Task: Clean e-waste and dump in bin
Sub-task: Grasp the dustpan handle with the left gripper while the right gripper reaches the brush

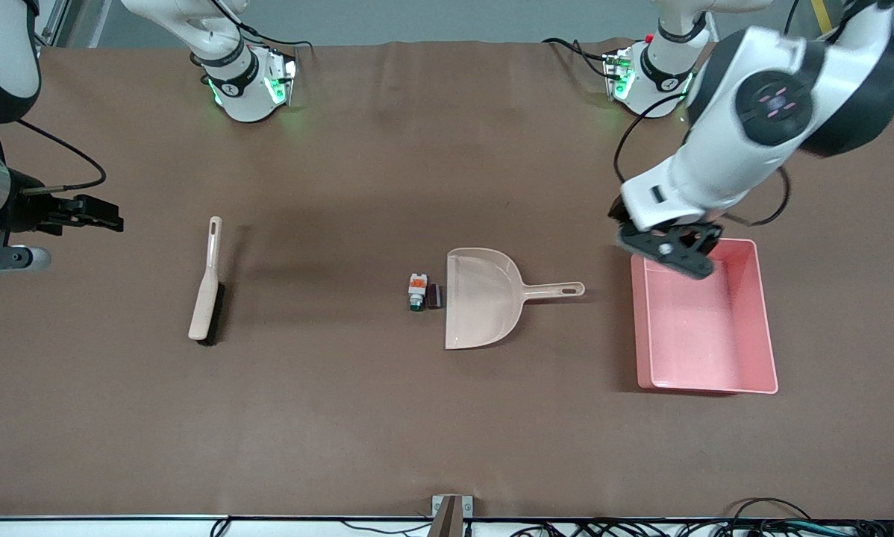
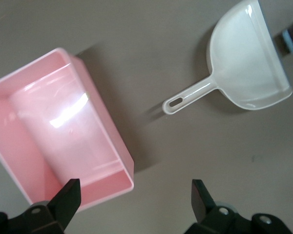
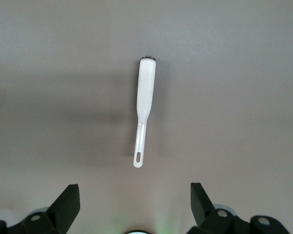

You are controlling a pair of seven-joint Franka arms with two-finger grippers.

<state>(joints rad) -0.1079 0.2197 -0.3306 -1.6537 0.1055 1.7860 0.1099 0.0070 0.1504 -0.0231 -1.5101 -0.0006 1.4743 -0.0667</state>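
**Two arms above a sweeping job not yet begun**

Brown matting covers the whole worktop [image 1: 387,418], with both robot bases standing along its far edge. Near the middle lie two tiny scraps of e-waste, touching or nearly so: a white component [image 1: 417,291] with orange and green parts, and a dark block [image 1: 434,295]. They sit just beside the wide mouth of a beige dustpan [image 1: 480,298], which opens toward the right arm's end of the worktop. Its handle points the other way, toward a pink bin [image 1: 704,380] at the left arm's end.

A brush [image 1: 207,287] lies well apart from the scraps, toward the right arm's end. Its long axis runs from far to near, handle at the far end, bristle head nearest the front camera.

The right pincer [image 3: 132,207] hangs in the air with its jaws spread wide and nothing between them. Its wrist view looks down on the brush, which lines up between the fingers, handle end closest.

The left pincer [image 2: 134,202] hovers over the far corner of the bin, likewise wide open and empty, with the dustpan handle pointing toward it.

Judging by position, the brush falls to the right arm and the dustpan to the left.
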